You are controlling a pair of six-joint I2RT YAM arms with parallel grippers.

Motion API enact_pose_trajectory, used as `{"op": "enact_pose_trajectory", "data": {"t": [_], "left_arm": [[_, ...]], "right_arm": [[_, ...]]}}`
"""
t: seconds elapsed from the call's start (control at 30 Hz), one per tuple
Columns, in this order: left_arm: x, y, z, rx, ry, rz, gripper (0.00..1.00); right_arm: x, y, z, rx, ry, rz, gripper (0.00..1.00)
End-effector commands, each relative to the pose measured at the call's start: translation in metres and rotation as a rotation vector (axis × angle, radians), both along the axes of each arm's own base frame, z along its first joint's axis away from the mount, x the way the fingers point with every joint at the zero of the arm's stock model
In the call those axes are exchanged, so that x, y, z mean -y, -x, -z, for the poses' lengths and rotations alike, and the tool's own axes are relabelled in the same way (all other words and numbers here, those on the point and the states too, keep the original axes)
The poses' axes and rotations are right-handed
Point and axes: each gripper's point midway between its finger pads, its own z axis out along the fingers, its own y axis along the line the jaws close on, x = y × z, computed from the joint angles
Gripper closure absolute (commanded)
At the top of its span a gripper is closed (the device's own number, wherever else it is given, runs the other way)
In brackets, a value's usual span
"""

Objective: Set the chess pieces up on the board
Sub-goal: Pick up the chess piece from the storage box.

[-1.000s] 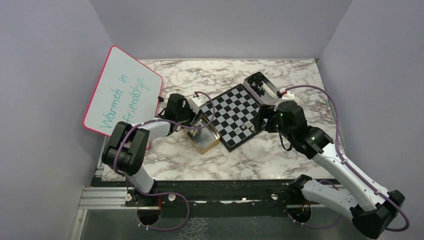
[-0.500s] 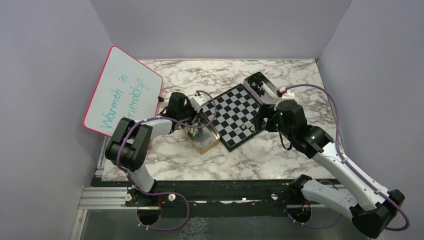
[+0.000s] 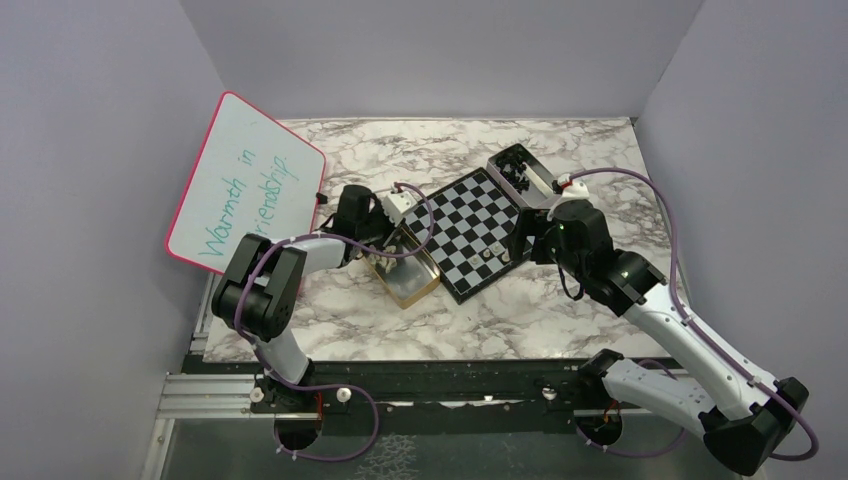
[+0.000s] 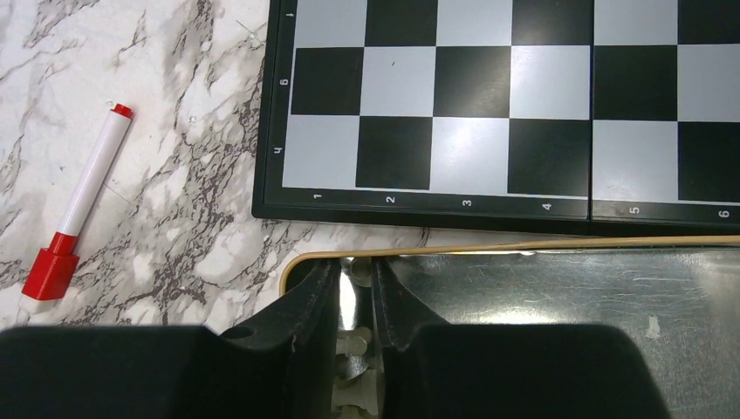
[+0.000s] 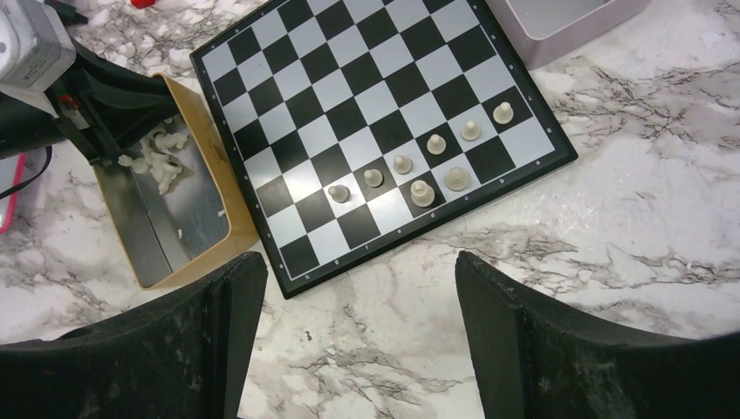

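left gripper (image 4: 356, 278) | in tin (image 4: 558, 248) — pale piece (image 4: 352, 342) between jaws (grip unclear)

One board (image 5: 349, 87), eight pale chess pieces (image 5: 402, 163) on it, two tins (image 5: 237, 214), one red marker (image 4: 83, 196), one whiteboard (image 3: 245, 185).

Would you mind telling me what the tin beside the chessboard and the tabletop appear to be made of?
The tin looks like thin sheet metal: gold-coloured outside, shiny grey and mirror-like inside. The tabletop is white with grey veins like marble and looks smooth; whether it is real stone or a printed laminate, I cannot tell.
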Motion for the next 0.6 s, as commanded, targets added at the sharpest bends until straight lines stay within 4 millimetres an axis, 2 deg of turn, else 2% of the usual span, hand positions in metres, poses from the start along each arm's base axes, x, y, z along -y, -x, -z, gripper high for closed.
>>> {"op": "enact_pose_trajectory", "data": {"t": [0.0,0.27,0.4,0.5,0.57], "left_arm": [[0.0104,-0.0095,-0.0130,0.062,0.014,0.051,0.80],[0.0152,-0.0048,-0.0092,0.054,0.013,0.081,0.81],[0.0155,-0.0041,-0.0100,0.058,0.006,0.084,0.94],[0.0150,-0.0035,-0.0123,0.049,0.007,0.078,0.99],[0.0128,-0.0031,-0.0141,0.039,-0.002,0.065,1.00]], "right_arm": [[0.0031,-0.0023,-0.0089,0.022,0.003,0.016,0.16],[0.0027,-0.0015,-0.0085,0.020,0.000,0.013,0.16],[0.0030,-0.0005,-0.0048,0.012,0.007,0.010,0.15],[0.0038,0.0004,-0.0060,0.012,0.009,0.009,0.16],[0.0050,0.0015,-0.0064,0.013,0.011,0.010,0.15]]}}
